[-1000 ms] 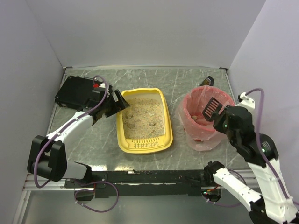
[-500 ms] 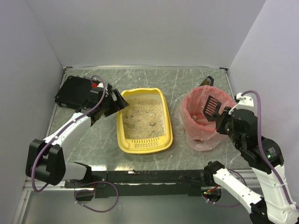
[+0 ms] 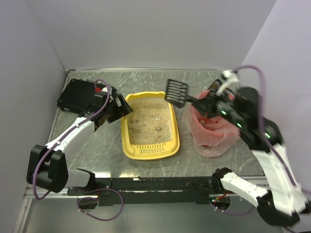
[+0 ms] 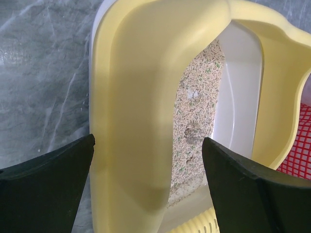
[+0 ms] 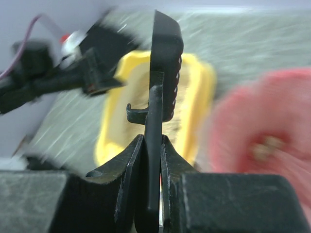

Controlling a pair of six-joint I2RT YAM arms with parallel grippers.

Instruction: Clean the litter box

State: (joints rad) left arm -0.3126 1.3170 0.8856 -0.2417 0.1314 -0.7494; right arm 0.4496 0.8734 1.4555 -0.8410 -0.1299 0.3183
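The yellow litter box (image 3: pixel 150 151) holds beige litter, with a darker clump (image 4: pixel 194 134) showing in the left wrist view. My left gripper (image 3: pixel 121 108) is open and straddles the box's left wall (image 4: pixel 141 97): one finger is outside and the other is over the litter. My right gripper (image 3: pixel 206 104) is shut on the handle of a black slotted scoop (image 3: pixel 176 91). The scoop's head hangs in the air above the box's far right corner. In the right wrist view the scoop (image 5: pixel 165 63) stands edge-on between the jaws of the right gripper (image 5: pixel 153 141).
A round bin lined with a pink-red bag (image 3: pixel 214 131) stands right of the litter box, under my right arm. A flat black box (image 3: pixel 77 94) lies at the far left, behind my left arm. Grey walls close in the table on three sides.
My right arm has lifted the scoop out of the pink bin and swung it left towards the litter box. The left arm and the litter box have not moved.
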